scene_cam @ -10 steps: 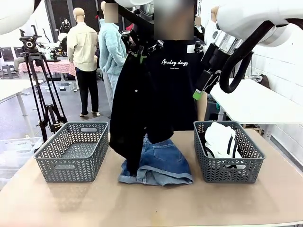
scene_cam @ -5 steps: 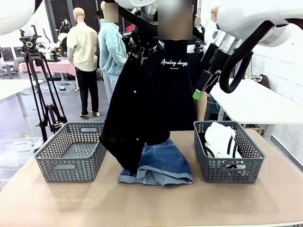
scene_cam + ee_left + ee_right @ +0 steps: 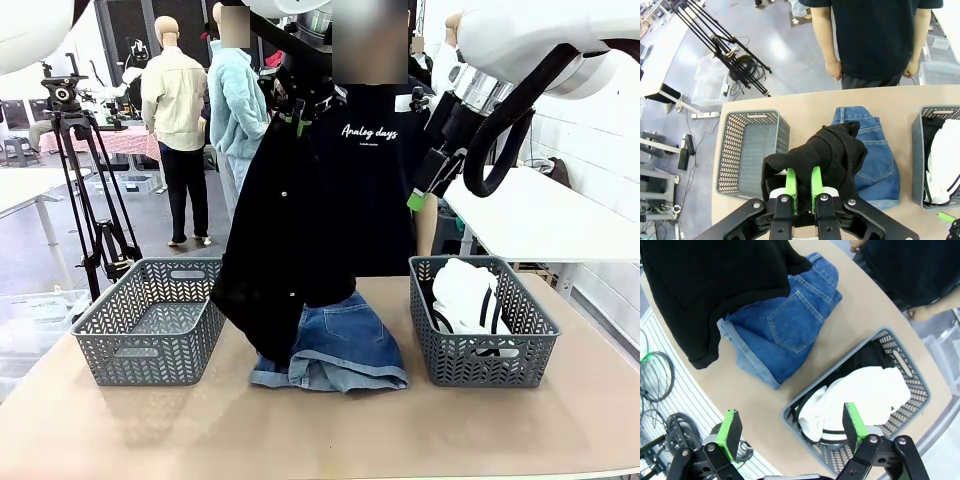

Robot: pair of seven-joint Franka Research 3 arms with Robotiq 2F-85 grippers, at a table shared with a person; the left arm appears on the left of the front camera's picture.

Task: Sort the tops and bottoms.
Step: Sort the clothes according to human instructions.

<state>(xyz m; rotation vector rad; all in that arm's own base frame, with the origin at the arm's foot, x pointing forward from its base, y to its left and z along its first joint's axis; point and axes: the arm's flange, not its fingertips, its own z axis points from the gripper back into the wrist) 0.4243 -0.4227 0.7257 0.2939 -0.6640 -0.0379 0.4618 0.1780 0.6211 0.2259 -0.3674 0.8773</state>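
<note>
Over our desk (image 3: 320,430), the left pincer (image 3: 801,186) clenches the top (image 3: 285,240) — limp, light, we judge, best pinched at a bunched fold — right pincer (image 3: 790,425) hangs released.

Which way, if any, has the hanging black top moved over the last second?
Yes. The black top, held in the left end effector, has swung left: its lower edge now overlaps the right rim of the left basket.

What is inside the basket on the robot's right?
The right basket holds a white garment with black stripes, lying over a black item; whatever is beneath them is covered.
</note>
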